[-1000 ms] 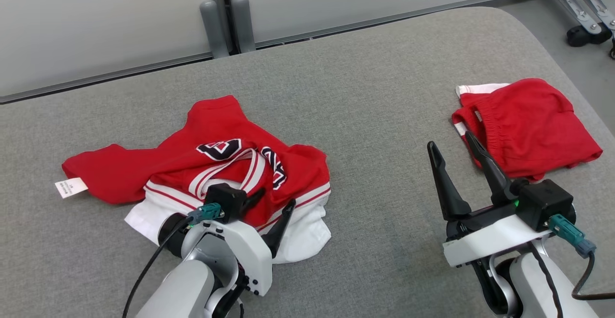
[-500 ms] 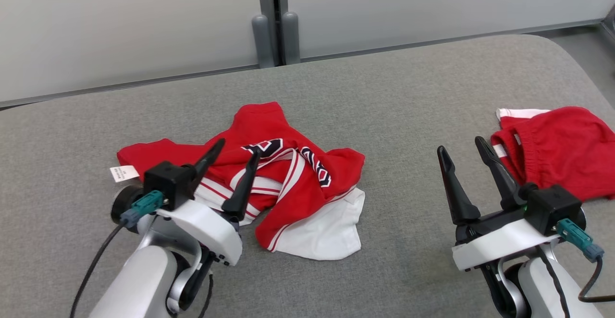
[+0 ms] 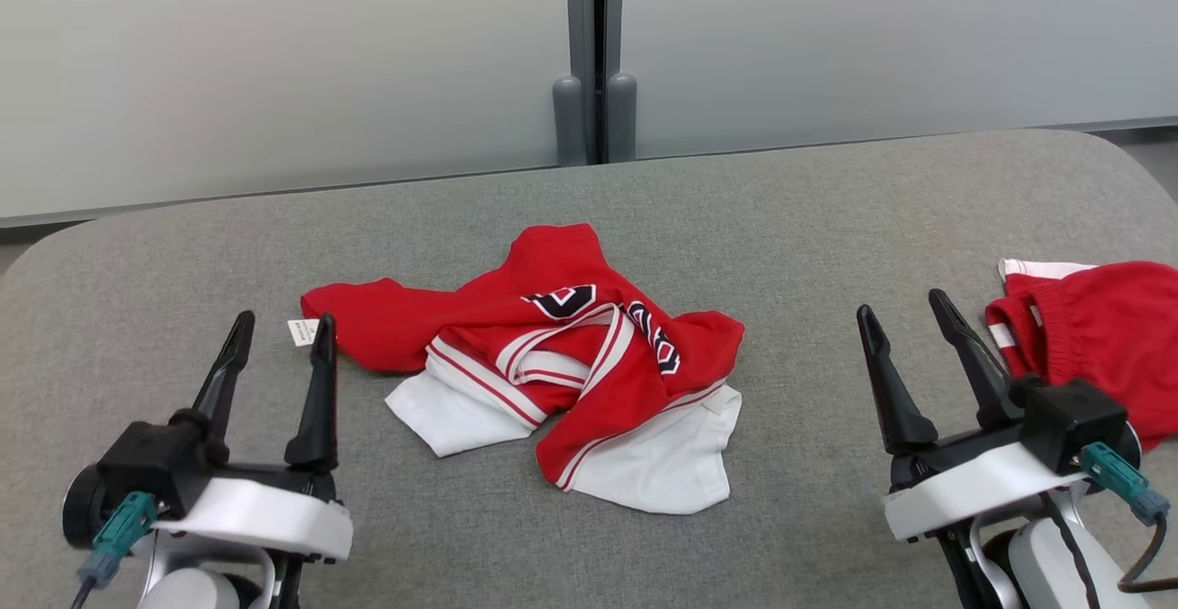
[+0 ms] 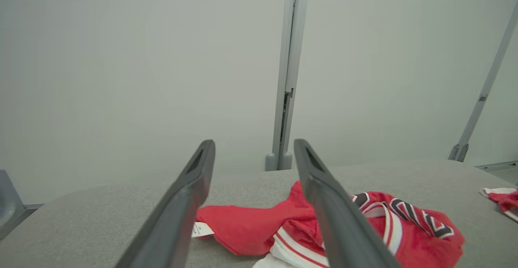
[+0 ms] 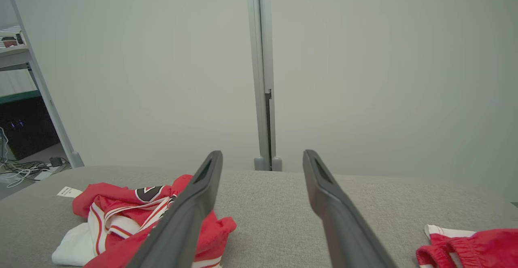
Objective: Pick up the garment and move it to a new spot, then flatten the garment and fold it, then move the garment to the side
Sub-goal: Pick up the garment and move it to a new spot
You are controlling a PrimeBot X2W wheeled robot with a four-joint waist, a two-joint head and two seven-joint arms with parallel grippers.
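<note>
Crumpled jersey [image 3: 552, 361] — long axis left-right, label [image 3: 302, 331] end leftward.

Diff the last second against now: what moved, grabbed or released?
Left gripper came off the crumpled jersey and drew back to the lower left, open and empty. The head camera turned too, shifting the whole picture. Unchanged: jersey still crumpled on the table, right gripper open and idle, red shorts lying at the right.

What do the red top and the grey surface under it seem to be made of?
The red top looks like soft, matte knit jersey cloth: it crumples in limp folds, with white striped trim. The grey surface seems woven upholstery fabric, matte, with a fine speckled weave.
</note>
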